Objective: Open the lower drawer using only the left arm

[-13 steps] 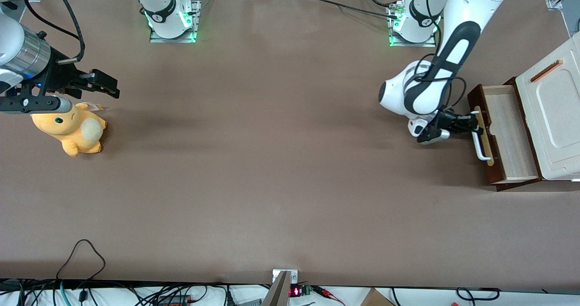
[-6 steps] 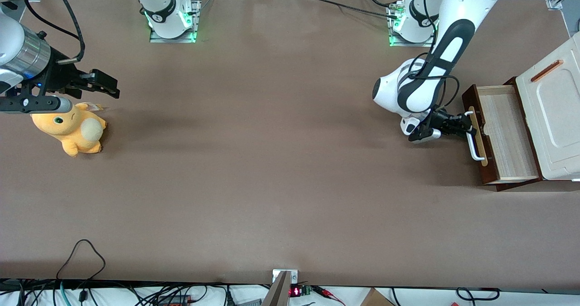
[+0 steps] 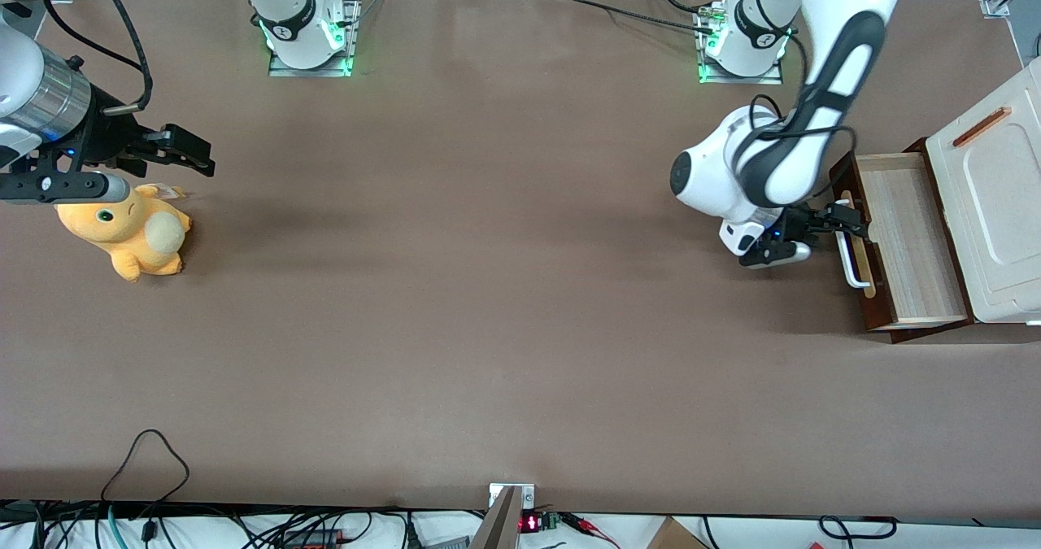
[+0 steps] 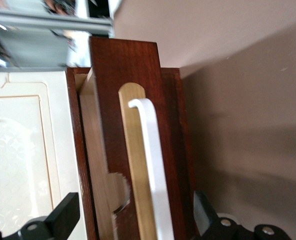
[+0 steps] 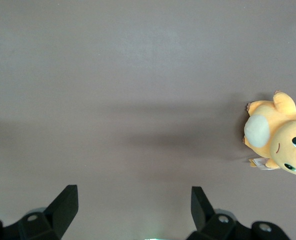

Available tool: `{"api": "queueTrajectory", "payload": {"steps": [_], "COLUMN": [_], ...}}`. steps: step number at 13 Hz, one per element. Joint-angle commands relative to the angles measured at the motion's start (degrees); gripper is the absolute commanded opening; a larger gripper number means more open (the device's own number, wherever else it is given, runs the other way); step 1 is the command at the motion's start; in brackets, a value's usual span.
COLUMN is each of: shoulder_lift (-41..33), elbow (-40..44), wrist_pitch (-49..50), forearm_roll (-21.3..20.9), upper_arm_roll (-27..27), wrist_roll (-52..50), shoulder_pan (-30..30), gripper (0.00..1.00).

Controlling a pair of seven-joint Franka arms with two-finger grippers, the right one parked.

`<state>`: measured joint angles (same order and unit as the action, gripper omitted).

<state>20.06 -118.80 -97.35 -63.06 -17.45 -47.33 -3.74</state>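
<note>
From the front, the left arm [image 3: 801,138] bends down from its base, elbow low, wrist turned toward the cabinet [image 3: 994,207] at the working arm's end of the table [image 3: 488,305]. Its gripper [image 3: 846,217] sits at the white handle [image 3: 852,260] of the lower drawer [image 3: 903,248], which stands pulled out.

At the wrist, the fingers [image 4: 63,215] are spread wide, the handle [image 4: 153,165] between them, untouched.

No legible text/labels anywhere; red digits on display [image 3: 529,522] at table edge unreadable.
</note>
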Motion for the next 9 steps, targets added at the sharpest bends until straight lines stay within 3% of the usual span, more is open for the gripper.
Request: {"api": "queueTrajectory", "payload": {"steps": [1, 4, 9], "shoulder_lift": [-4.0, -7.7, -14.8], "elbow": [9.3, 20.5, 25.9], "wrist_pitch": [-0.2, 2.5, 3.4], "forearm_roll": [14.7, 36.3, 57.5], "upper_arm_roll": [0.1, 2.5, 11.6], "wrist_roll": [10.9, 17.4, 33.6], "shoulder_pan": [0.5, 1.4, 2.9], "gripper": [1.00, 1.00, 1.00]}}
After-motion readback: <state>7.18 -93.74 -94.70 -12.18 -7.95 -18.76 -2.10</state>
